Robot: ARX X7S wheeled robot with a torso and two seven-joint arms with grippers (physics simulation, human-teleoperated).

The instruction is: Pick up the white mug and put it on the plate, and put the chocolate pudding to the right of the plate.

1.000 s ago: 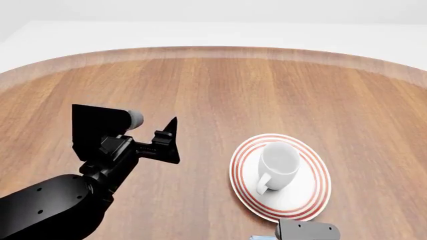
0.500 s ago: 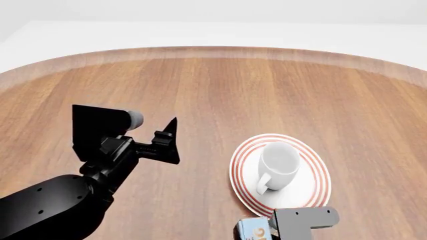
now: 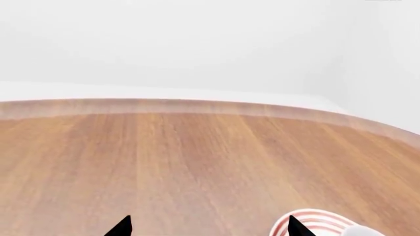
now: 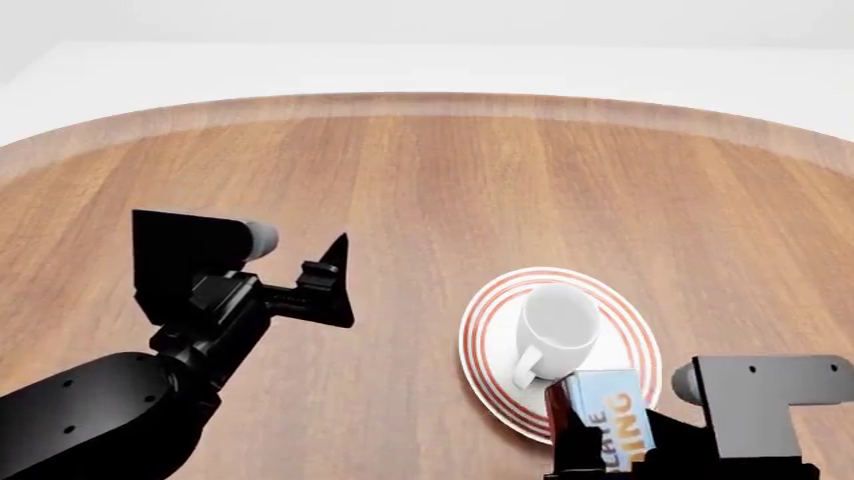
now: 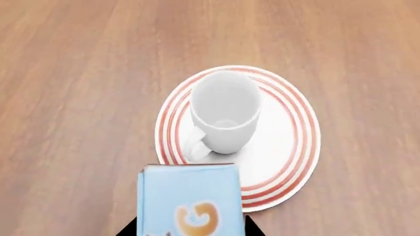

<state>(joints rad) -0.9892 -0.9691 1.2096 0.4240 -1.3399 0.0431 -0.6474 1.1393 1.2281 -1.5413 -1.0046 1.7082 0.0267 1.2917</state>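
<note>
Mug [image 4: 558, 328] already upright on plate [image 4: 489, 302]; pudding carton [image 4: 615, 418], gripped in right claw [image 4: 601, 445], now risen over plate's near edge, still needing placement right; left claw [image 4: 327, 280] open, idle.

Round brown wooden table [image 4: 441, 180], pale rim band. Round white red-ringed plate [image 4: 494, 330] lies near table's near edge.

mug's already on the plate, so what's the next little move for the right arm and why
Probably carry the chocolate pudding sideways to the robot's right before lowering it. The right gripper holds the carton over the near rim of the plate, where the white mug stands upright. Bare table lies right of the plate. The left gripper is empty, well clear.
</note>
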